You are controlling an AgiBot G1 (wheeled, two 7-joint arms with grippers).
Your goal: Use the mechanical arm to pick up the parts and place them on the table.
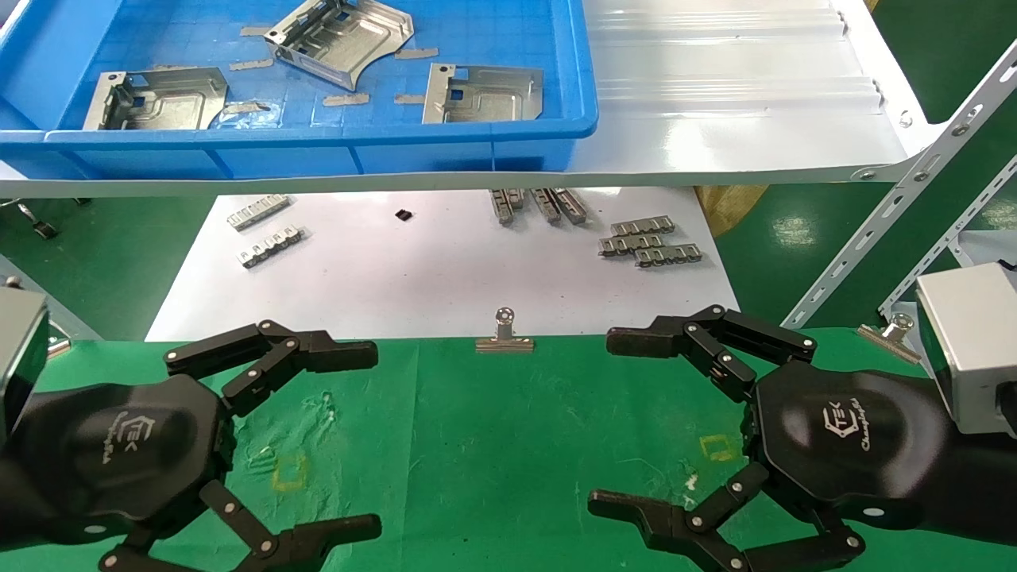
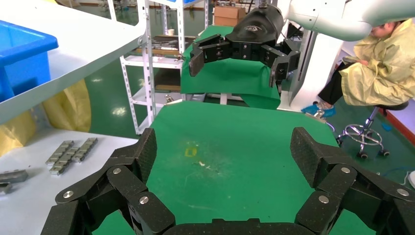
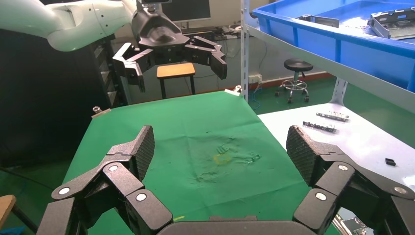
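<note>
Head view: both black jointed claws hover over the wrinkled green cloth desk (image 1: 508, 445), the left claw (image 1: 373, 437) and the right claw (image 1: 600, 421) each spread wide and holding nothing. Three flat silver stamped sheet-metal parts (image 1: 342, 40) lie in the blue plastic bin (image 1: 318, 143) on the glossy white shelf (image 1: 739, 103).

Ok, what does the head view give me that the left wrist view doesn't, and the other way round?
Of the two, only the head view looks into the blue bin on the white shelf, where three parts lie, none picked yet. It also shows the binder clip at the cloth's edge. Only the left wrist view shows a seated person in yellow beyond the table. Both show the green table, a yellow square outline, toothed strips on the white sheet, and the left gripper and right gripper, both open and empty.
</note>
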